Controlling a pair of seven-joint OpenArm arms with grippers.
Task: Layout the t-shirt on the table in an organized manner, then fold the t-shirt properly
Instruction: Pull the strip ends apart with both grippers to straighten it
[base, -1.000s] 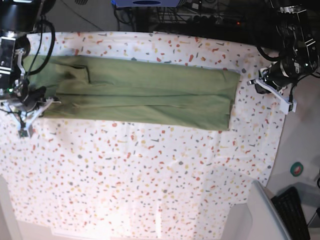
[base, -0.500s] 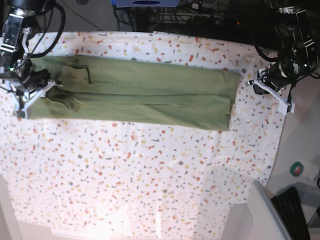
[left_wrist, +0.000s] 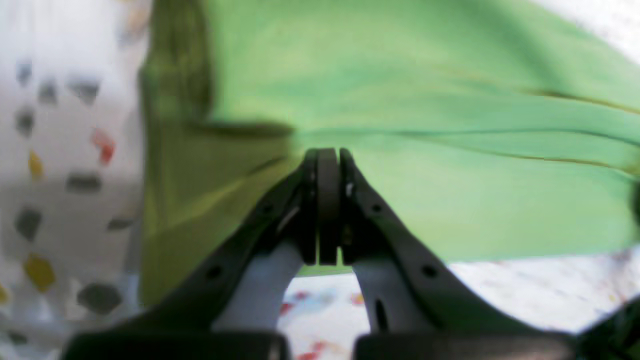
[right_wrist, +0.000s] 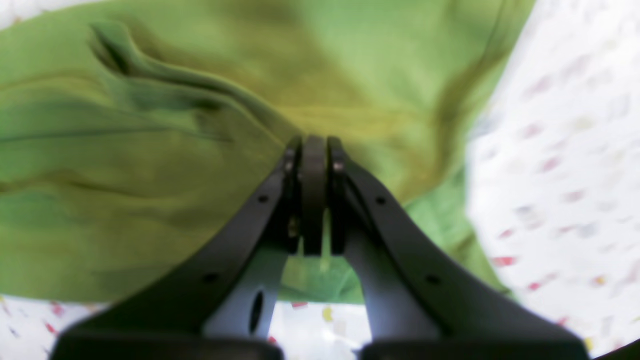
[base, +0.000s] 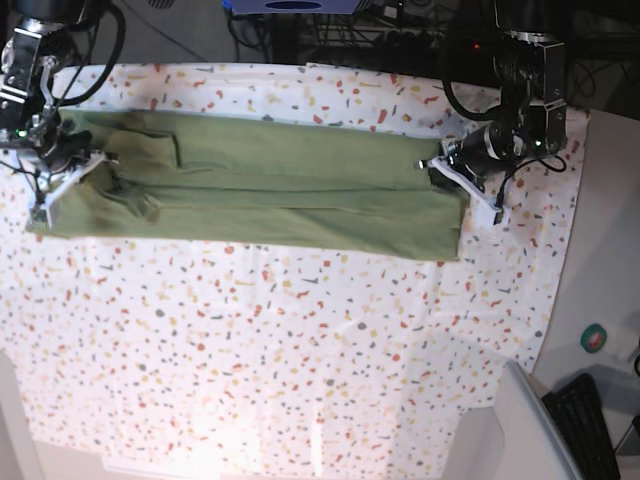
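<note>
Olive-green t-shirt (base: 270, 195) laid as a long folded band across the far part of the table (base: 300, 360), lengthwise from one end to the other. Near long edge fairly straight; far long edge close to the table's far border. A lengthwise fold line visible along the middle of the band. Sleeve end bunched and creased at the base view's left.

Right gripper (base: 62, 182) positioned over that bunched end, jaws closed tight; in the right wrist view (right_wrist: 314, 145) pads pressed together with green cloth directly beneath and a sliver of fabric showing between the fingers, though an actual pinch not confirmable. Cloth edge just beside it, speckled cover beyond.

Left gripper (base: 462, 178) at the opposite short edge of the band, jaws likewise closed; in the left wrist view (left_wrist: 327, 155) tips above a crease near the hem corner, grip on cloth not confirmable.

Wide stretch of bare speckled cover open on the near side of the garment. Little margin beyond either short end.
</note>
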